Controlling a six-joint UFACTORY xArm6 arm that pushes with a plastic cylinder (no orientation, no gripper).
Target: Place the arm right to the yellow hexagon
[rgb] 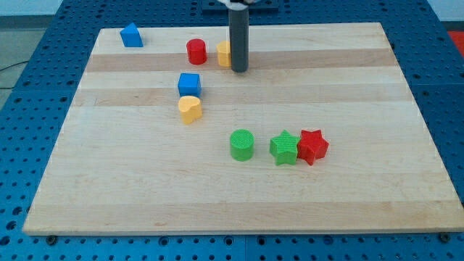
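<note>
The yellow hexagon [223,54] sits near the view's top centre, partly hidden behind my rod. My tip [240,70] rests on the board just to the view's right of the hexagon, close to it or touching it. A red cylinder [196,51] stands just left of the hexagon.
A blue block [131,35] is at the top left. A blue cube [189,85] and a yellow heart-like block [190,109] lie left of centre. A green cylinder [241,144], a green star [284,148] and a red star [312,146] form a row below centre. The wooden board [362,109] sits on a blue pegboard.
</note>
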